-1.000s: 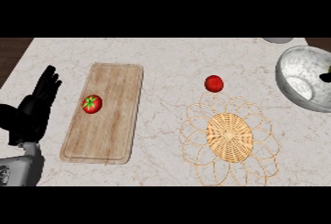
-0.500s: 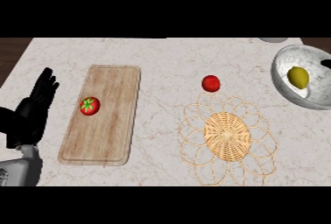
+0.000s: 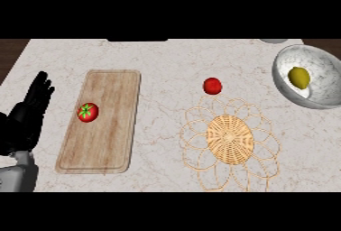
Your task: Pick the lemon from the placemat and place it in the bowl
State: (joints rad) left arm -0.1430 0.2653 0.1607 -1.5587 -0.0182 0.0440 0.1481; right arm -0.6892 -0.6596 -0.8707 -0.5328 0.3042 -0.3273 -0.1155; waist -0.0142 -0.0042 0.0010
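A yellow-green lemon [image 3: 299, 77] lies inside the grey marbled bowl [image 3: 324, 97] at the right edge of the counter. The woven straw placemat [image 3: 229, 141] in the lower middle has nothing on it. My left hand [image 3: 26, 118] rests open at the left edge, fingers pointing up, away from the lemon. My right hand shows nowhere in the view.
A wooden cutting board [image 3: 103, 120] lies left of centre with a red tomato [image 3: 87, 112] on it. A small red fruit [image 3: 212, 85] sits on the counter just above the placemat. A short dark object shows at the top, left of centre.
One second ago a dark hand shape was over the bowl at the right edge; it has left the view, and the lemon now lies in the bowl. The left hand has stayed in place.
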